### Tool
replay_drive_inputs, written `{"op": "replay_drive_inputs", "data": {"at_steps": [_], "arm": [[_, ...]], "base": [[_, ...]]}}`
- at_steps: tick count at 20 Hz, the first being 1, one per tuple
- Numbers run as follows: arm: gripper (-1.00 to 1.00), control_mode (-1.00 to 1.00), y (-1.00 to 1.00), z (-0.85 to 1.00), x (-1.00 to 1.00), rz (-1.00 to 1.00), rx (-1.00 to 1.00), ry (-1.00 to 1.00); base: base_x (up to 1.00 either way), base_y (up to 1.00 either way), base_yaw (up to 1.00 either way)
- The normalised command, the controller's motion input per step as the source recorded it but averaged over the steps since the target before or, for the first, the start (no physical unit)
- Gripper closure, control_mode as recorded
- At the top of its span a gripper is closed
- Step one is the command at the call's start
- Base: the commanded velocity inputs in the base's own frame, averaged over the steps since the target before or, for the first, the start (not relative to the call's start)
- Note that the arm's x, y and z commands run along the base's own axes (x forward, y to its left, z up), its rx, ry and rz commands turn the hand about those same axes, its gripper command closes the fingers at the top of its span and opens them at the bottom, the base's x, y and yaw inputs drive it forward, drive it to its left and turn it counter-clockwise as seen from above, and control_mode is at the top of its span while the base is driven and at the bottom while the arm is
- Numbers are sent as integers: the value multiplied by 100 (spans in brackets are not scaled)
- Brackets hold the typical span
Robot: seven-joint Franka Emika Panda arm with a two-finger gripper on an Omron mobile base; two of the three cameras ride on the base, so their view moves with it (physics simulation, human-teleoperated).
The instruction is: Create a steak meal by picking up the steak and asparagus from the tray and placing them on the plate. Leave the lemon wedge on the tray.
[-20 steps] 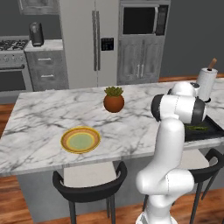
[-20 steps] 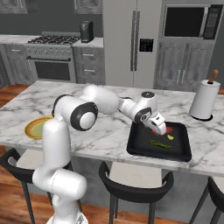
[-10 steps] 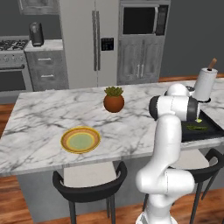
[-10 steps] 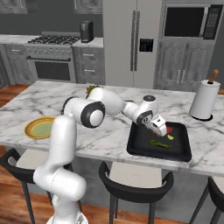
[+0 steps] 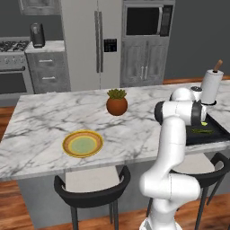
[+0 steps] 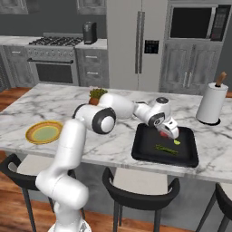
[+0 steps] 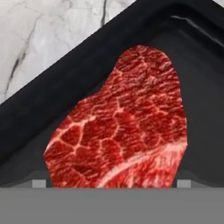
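Note:
The red steak [image 7: 127, 131] lies flat in a far corner of the black tray [image 7: 65, 74], close under the hand. My gripper [image 7: 111, 183] is open, one fingertip at each side of the steak's near end. From the right base, the gripper [image 6: 170, 133] hangs low over the steak [image 6: 163, 134] at the tray's [image 6: 147, 145] back. The dark green asparagus [image 6: 166, 149] lies mid-tray and the lemon wedge [image 6: 177, 142] just behind it. The yellow-rimmed plate [image 6: 44, 132] rests far left on the counter, also visible as the plate [image 5: 82, 143] from the left base.
A paper towel roll [image 6: 212, 102] stands behind the tray at the counter's right end. A potted plant [image 5: 117, 102] sits mid-counter between plate and tray. Dark stools line the counter's near side.
The arm has reached further right and the gripper has come down over the tray's back part to just above the steak. Its jaws have stayed open.

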Motion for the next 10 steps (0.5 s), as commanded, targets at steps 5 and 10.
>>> {"op": "replay_drive_inputs", "data": {"at_steps": [5, 10], "arm": [[100, -100, -10, -36, 10, 0, 0, -2], [100, -100, 10, -19, -20, 2, 0, -7]], "base": [[0, 0, 0], [0, 0, 0]]}}
